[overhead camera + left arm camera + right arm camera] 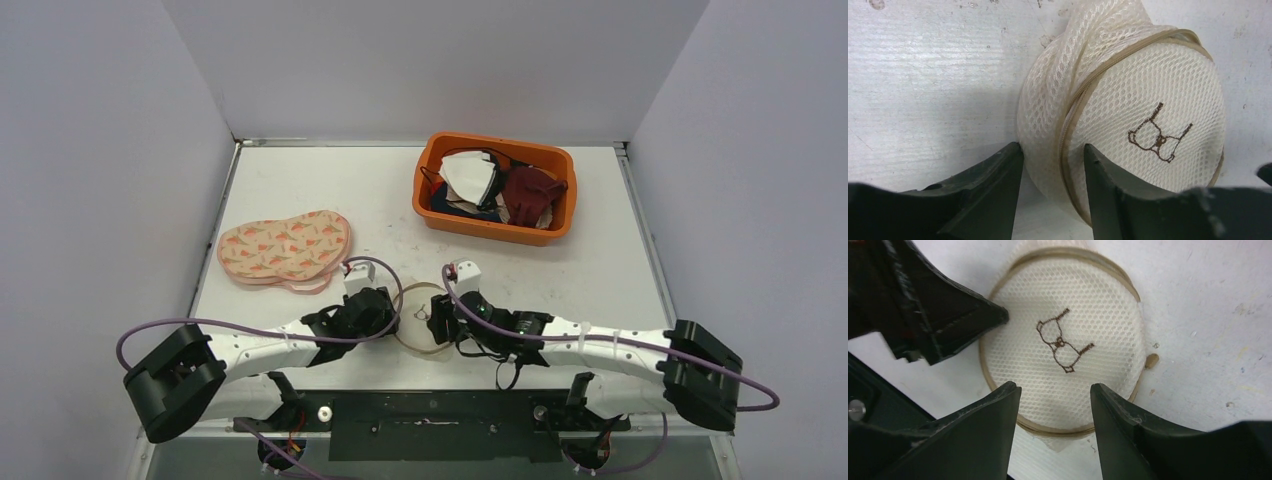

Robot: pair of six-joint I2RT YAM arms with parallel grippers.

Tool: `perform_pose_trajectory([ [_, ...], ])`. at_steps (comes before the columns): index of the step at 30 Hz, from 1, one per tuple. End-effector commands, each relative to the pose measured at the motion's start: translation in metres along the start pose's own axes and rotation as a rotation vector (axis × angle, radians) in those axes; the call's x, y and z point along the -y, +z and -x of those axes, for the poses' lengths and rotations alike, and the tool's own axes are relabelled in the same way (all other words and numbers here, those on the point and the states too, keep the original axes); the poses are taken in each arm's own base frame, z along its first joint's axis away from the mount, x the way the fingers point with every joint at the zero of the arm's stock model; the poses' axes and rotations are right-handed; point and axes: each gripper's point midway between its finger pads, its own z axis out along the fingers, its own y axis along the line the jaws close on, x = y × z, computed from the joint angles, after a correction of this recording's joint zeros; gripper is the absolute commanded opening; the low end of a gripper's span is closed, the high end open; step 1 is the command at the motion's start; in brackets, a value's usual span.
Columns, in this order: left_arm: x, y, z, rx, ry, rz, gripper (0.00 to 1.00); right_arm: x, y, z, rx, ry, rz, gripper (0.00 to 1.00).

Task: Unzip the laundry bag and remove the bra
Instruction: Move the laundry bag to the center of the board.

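Cream mesh-cloth laundry bag (1148, 100), scuffed matt table (923, 75)

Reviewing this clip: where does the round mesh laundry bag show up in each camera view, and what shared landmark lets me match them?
Top external: the laundry bag sits low centre in the picture, small.
Left wrist: it fills the centre and right, seen at a slant.
Right wrist: it sits centre, seen as a full circle.
Shared landmark: the brown bra emblem on the bag's face, also in the right wrist view and tiny in the top view.
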Motion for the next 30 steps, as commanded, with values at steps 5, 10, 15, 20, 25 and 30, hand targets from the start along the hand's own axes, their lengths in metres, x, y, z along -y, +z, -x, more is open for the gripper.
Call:
perform_pose_trajectory([
  [5, -0.013, 0.006, 0.004, 0.03, -0.025, 0.043, 0.31, -0.012, -0.06, 0.068, 0.176, -0.001, 0.051, 0.6],
  [10, -0.021, 0.009, 0.019, 0.066, -0.08, 0.075, 0.27, 0.01, -0.09, 0.084, 0.268, 0.016, -0.006, 0.61],
  [15, -0.031, 0.016, 0.04, 0.108, -0.144, 0.119, 0.27, 0.027, -0.104, 0.086, 0.334, 0.064, -0.034, 0.61],
  [20, -0.041, 0.029, 0.062, 0.134, -0.198, 0.178, 0.28, 0.035, -0.108, 0.081, 0.354, 0.088, -0.041, 0.61],
  [25, -0.048, 0.044, 0.087, 0.154, -0.245, 0.209, 0.28, 0.04, -0.11, 0.077, 0.349, 0.094, -0.054, 0.61],
  [30, -0.045, 0.058, 0.108, 0.163, -0.266, 0.227, 0.29, 0.044, -0.116, 0.076, 0.361, 0.107, -0.055, 0.61],
])
